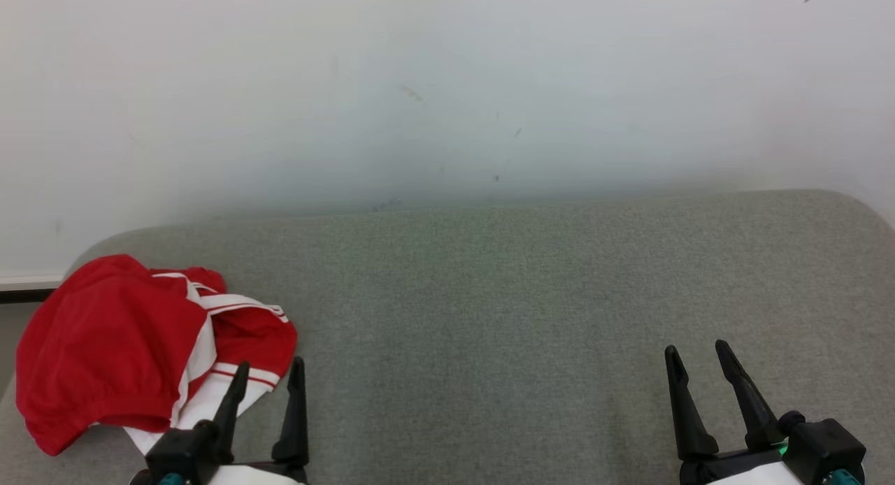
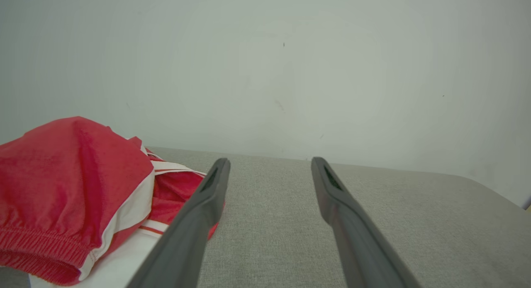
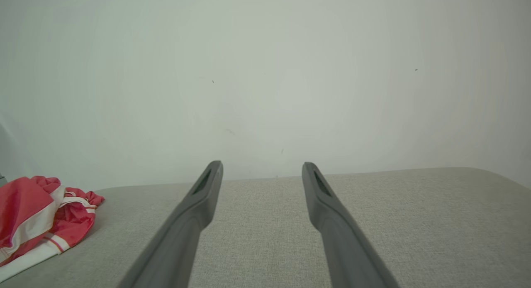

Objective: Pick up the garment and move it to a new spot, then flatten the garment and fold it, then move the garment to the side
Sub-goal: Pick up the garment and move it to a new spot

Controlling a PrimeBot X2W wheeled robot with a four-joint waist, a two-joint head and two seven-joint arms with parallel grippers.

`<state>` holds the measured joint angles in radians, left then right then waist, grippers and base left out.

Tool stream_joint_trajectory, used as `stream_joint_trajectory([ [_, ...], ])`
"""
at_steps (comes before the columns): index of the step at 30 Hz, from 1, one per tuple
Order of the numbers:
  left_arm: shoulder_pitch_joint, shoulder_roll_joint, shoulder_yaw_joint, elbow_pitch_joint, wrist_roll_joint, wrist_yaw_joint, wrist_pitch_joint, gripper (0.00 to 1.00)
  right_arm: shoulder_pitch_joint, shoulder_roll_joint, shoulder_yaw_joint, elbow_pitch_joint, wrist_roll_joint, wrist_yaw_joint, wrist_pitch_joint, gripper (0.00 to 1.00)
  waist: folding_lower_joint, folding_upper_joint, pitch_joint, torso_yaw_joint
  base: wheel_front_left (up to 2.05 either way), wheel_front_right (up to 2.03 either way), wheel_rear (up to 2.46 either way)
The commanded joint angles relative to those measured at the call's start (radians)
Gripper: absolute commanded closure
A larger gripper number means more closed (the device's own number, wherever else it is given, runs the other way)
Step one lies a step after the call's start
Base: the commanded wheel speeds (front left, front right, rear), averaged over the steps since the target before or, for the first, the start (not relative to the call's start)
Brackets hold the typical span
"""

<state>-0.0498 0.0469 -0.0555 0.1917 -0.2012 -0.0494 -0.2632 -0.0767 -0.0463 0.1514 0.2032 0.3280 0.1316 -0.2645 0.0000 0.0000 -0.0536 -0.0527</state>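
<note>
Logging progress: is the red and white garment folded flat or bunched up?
Bunched up. The garment lies as a rumpled mound at the left end of the grey surface, stripes twisted, no flat layers.

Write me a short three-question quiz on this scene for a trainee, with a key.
1. True or false: the red and white garment lies folded flat in the middle of the grey padded surface.
2. Which jaws are nearer the garment? A. left jaws B. right jaws C. both equally near
3. Fill in: both pairs of jaws stand ____ and hold nothing.
Key: 1 false, it lies crumpled at the surface's left end; 2 A; 3 open.
</note>
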Motion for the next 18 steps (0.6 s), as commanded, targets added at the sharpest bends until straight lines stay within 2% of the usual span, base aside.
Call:
stream_joint_trajectory([
  [1,0.004,0.006,0.0,0.004,-0.002,-0.001,-0.002,0.0,-0.005,-0.007,0.002,0.003,0.007,-0.002,0.0,0.0,0.0,0.0,-0.001,0.001,0.0,0.0,0.0],
  [10,0.002,0.006,-0.004,0.008,0.002,-0.002,-0.002,0.0,0.002,-0.007,0.012,0.007,0.009,-0.002,0.0,0.0,0.0,0.0,-0.003,0.011,0.0,0.0,0.0],
  [18,-0.006,0.006,0.006,0.009,0.014,-0.009,-0.002,0.0,0.015,-0.007,0.026,0.008,0.021,-0.002,0.0,0.0,0.0,0.0,0.0,0.067,0.0,0.0,0.0],
])
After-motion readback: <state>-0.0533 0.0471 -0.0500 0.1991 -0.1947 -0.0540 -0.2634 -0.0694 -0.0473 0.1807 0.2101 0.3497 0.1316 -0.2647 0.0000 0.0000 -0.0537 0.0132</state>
